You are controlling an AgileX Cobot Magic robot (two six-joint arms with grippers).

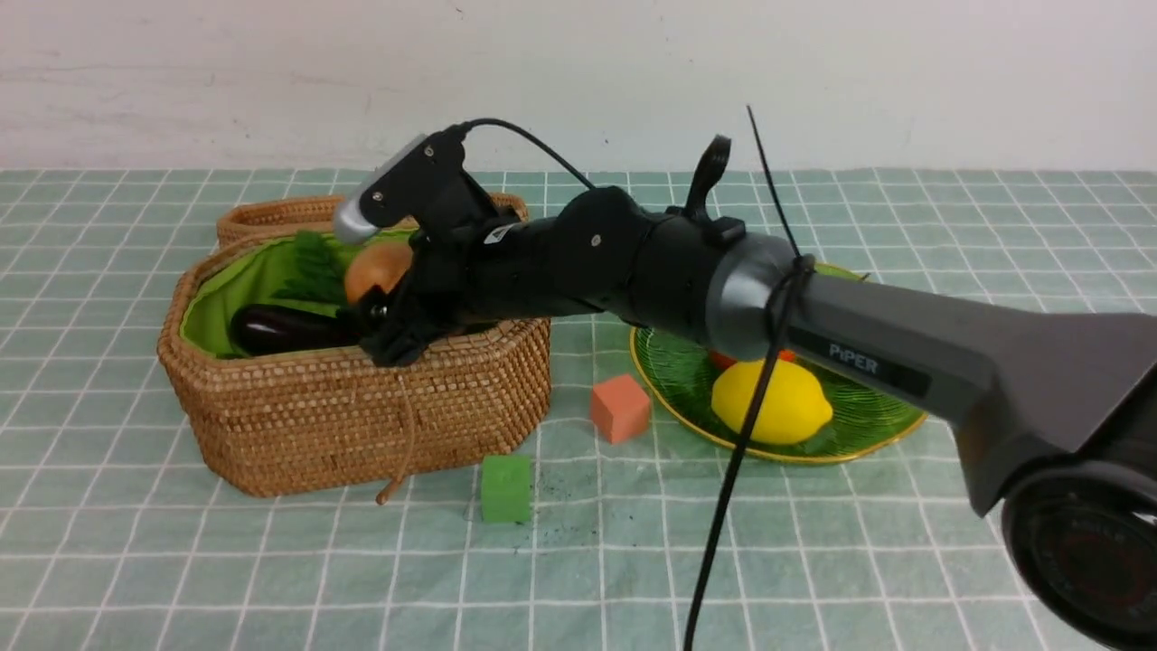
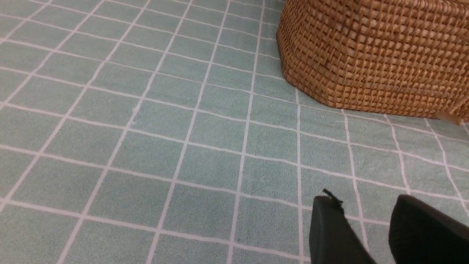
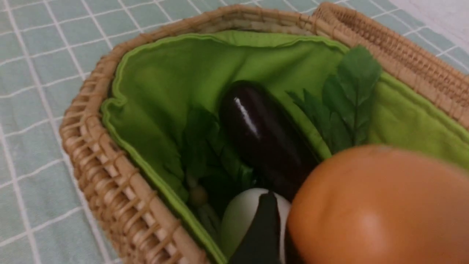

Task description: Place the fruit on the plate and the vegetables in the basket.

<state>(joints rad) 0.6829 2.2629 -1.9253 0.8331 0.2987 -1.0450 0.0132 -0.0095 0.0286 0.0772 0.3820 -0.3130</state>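
My right gripper (image 1: 390, 312) hangs over the open wicker basket (image 1: 352, 398), wide open beside a tan-orange potato (image 1: 380, 268). In the right wrist view the potato (image 3: 377, 205) fills the space beside one dark fingertip (image 3: 265, 220). Below it in the basket (image 3: 95, 146) lie the purple eggplant (image 3: 262, 132), the white radish (image 3: 238, 216) and green leaves (image 3: 348, 95). The eggplant (image 1: 280, 330) also shows in the front view. The green plate (image 1: 859, 420) holds the yellow lemon (image 1: 777, 402), with an orange-red fruit (image 1: 723, 359) mostly hidden by my arm. My left gripper (image 2: 366, 205) is open and empty above the cloth near the basket's side (image 2: 373, 55).
A small orange cube (image 1: 620, 408) and a small green cube (image 1: 505, 488) sit on the checked cloth between the basket and the plate. The basket's lid (image 1: 280, 215) lies behind it. My right arm (image 1: 813, 307) spans the plate's area.
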